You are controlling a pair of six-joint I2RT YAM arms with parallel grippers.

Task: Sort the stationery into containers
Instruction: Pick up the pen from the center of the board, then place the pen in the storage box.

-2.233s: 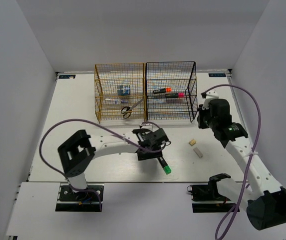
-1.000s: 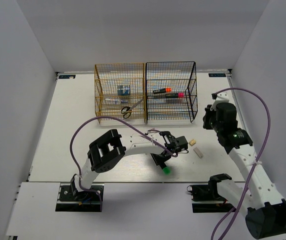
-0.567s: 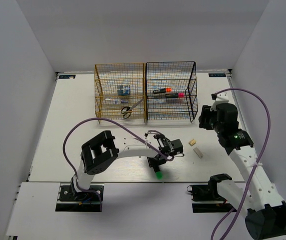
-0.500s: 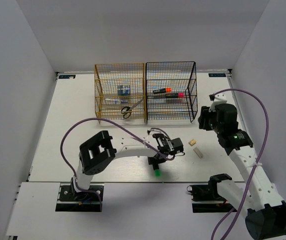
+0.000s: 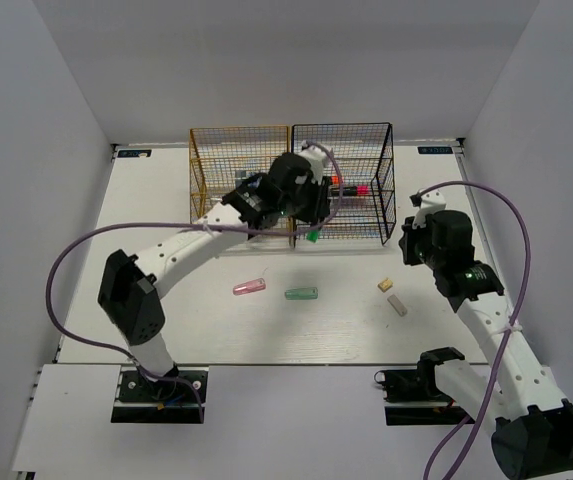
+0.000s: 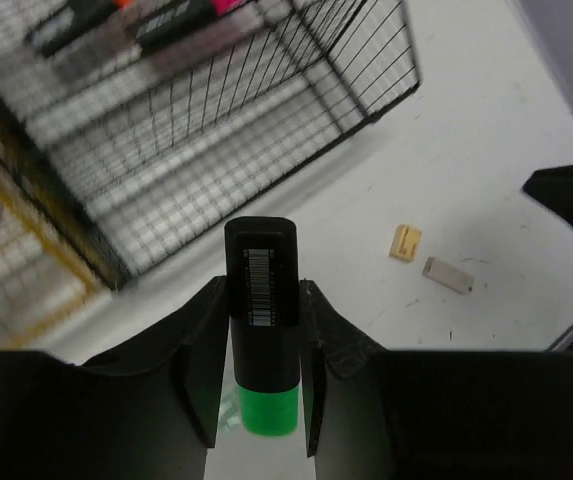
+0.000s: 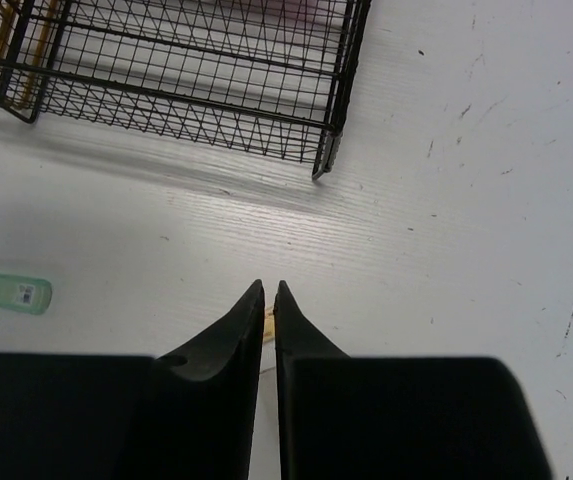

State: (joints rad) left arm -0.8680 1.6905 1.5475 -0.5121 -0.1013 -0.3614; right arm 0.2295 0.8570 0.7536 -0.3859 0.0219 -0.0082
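My left gripper is shut on a black highlighter with a green cap and holds it in the air at the front of the black rack. In the left wrist view the highlighter sits between the fingers, cap away from the camera, with the black rack ahead. Orange and pink highlighters lie inside that rack. The gold rack stands to its left. A pink capsule and a green capsule lie on the table. My right gripper is shut and empty.
Two beige erasers lie on the table right of the capsules, below my right gripper; they also show in the left wrist view. The right wrist view shows the black rack's corner and the green capsule.
My left gripper lifted the green-capped highlighter from the front of the table and carried it up to the black rack. The two capsules are now uncovered. The right arm barely moved.
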